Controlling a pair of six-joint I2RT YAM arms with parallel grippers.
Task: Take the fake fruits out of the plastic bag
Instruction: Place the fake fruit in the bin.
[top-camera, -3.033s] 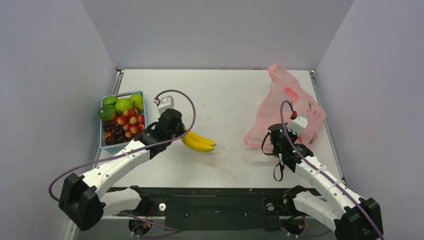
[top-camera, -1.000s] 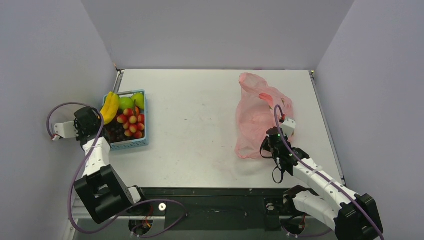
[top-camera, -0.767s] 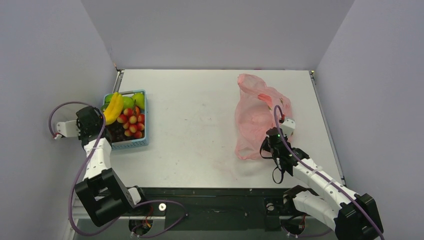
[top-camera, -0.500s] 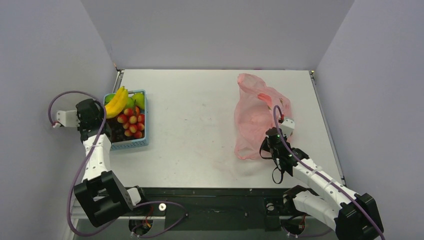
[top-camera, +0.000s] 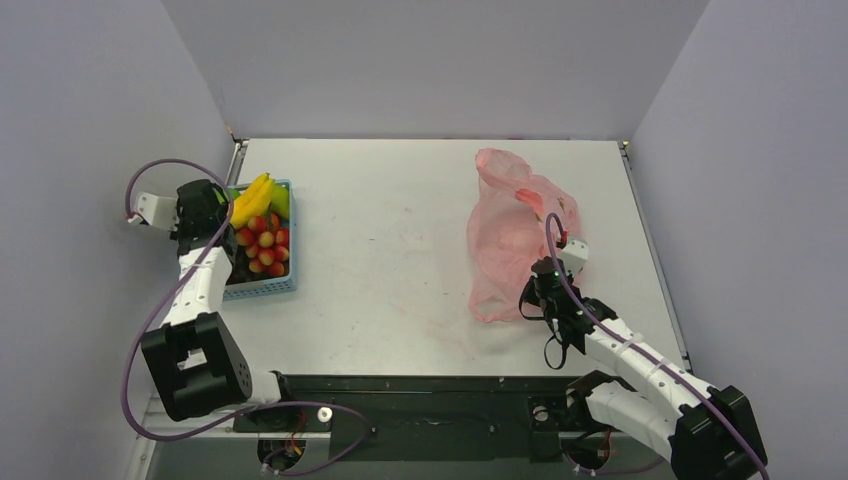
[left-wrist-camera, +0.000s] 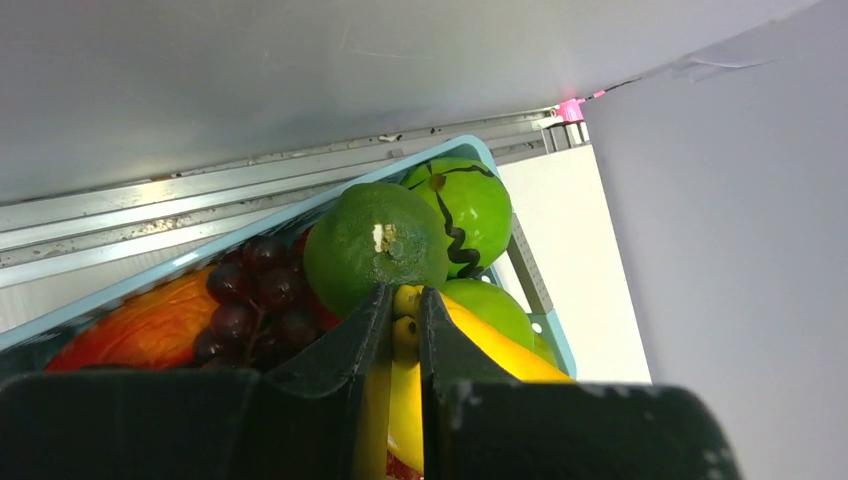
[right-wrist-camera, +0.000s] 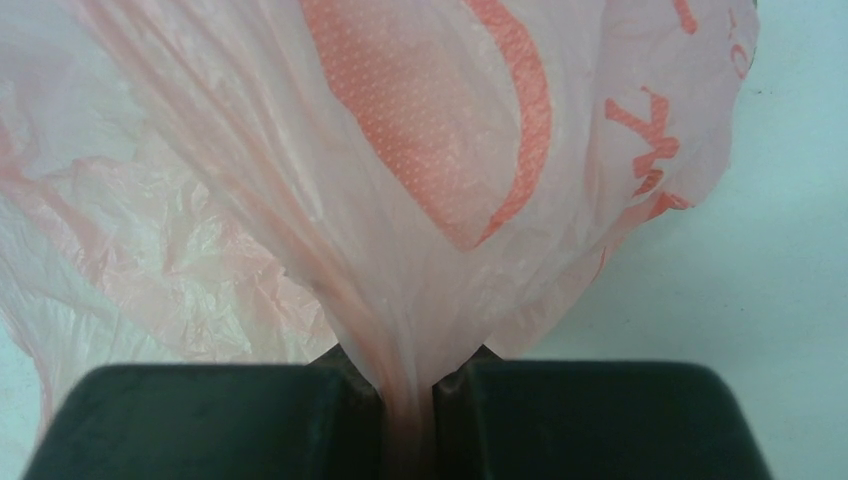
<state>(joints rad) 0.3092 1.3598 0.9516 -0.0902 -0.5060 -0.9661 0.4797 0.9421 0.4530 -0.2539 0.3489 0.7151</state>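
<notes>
Bunch of yellow bananas (top-camera: 252, 198) sits at the far left, over the light-blue basket (top-camera: 262, 289), its stem end clamped between the left gripper (left-wrist-camera: 405, 296) jaws. Pink plastic bag (top-camera: 508, 240) lies on the right side of the table (top-camera: 390, 240). The right gripper (right-wrist-camera: 408, 388) is pinched tight on the bag's gathered near edge.

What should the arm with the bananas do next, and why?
Probably ease down and open the left fingers: they pinch the bananas by the stem, right over the fruit already in the blue basket, so release should land them inside.
</notes>
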